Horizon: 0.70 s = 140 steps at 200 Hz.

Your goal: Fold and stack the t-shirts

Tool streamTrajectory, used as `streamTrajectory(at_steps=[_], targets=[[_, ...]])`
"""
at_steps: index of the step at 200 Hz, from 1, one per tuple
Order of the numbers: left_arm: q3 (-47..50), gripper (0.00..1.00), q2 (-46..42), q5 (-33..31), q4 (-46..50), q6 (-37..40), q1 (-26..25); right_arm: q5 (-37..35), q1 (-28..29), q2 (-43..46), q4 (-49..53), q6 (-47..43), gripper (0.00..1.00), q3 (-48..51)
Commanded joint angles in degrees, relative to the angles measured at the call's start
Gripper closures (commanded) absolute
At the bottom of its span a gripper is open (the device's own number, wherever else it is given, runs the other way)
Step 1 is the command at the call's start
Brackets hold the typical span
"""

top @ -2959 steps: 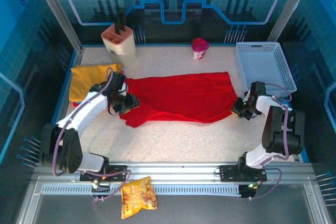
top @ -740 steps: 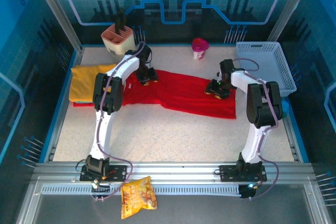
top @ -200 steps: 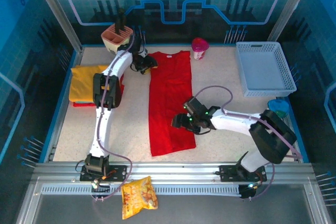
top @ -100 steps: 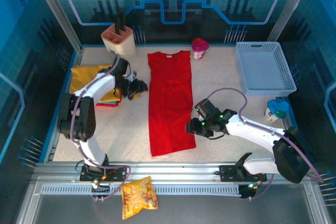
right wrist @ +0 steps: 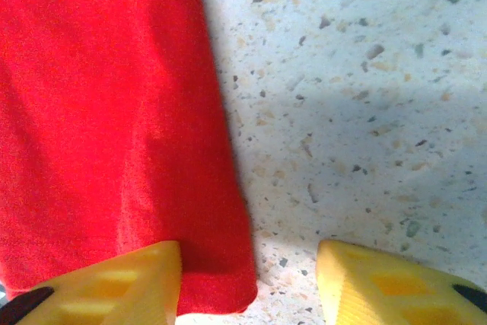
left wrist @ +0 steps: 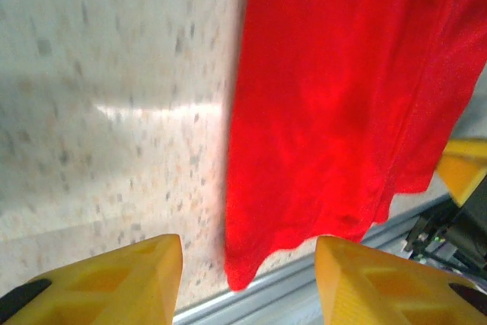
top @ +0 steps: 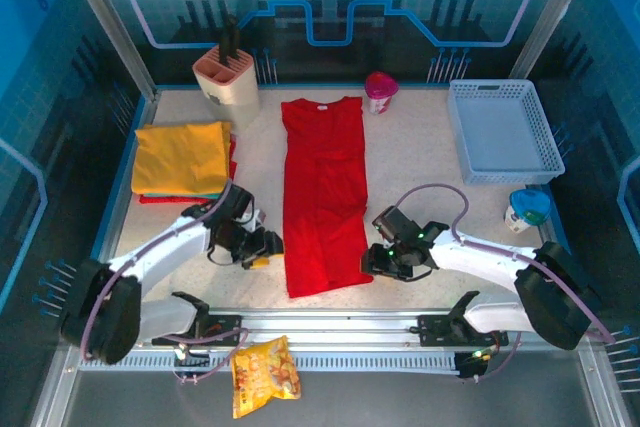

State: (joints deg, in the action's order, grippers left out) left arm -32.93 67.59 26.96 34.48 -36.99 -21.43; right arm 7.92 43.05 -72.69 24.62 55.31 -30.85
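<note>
The red t-shirt (top: 322,187) lies folded into a long narrow strip down the middle of the table, neck at the far end. The mustard yellow t-shirt (top: 181,155) lies folded at the far left on a low stack. My left gripper (top: 260,247) sits low beside the strip's near left corner. In the left wrist view that gripper (left wrist: 249,283) is open, and the red t-shirt (left wrist: 335,97) has its corner between the fingertips. My right gripper (top: 377,259) is at the near right corner. It is open (right wrist: 249,287) around the hem corner of the red t-shirt (right wrist: 99,112).
A pink utensil holder (top: 228,77) and a pink cup (top: 380,92) stand at the back. A light blue basket (top: 503,130) sits at the back right, a teal cup (top: 527,207) near the right edge. A snack bag (top: 263,375) lies on the front rail (top: 330,325).
My left arm swung from the yellow stack down to the red strip's near left corner. My right gripper slid nearer to the near right corner and its jaws widened.
</note>
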Motion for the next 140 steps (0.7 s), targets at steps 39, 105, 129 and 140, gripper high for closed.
streamTrajectory(at_steps=[39, 105, 129, 140], targets=[[5.88, 0.53, -10.76, -0.36, 2.24, -11.98, -4.20, 2.68, 4.94, -1.21, -3.87, 4.34, 0.54, 1.16], [7.67, 0.56, -5.03, 1.09, -4.48, -12.68, -7.93, -2.15, 6.35, 1.62, 6.51, 4.55, 0.50, -2.22], [7.44, 0.60, -3.81, 0.64, -5.79, -14.59, -10.96, -1.60, 6.30, 0.59, 6.14, 4.29, 0.51, -2.78], [7.66, 0.61, -3.57, 0.46, -6.75, -15.80, -12.18, -1.68, 6.35, 0.00, 6.29, 4.19, 0.51, -3.29]])
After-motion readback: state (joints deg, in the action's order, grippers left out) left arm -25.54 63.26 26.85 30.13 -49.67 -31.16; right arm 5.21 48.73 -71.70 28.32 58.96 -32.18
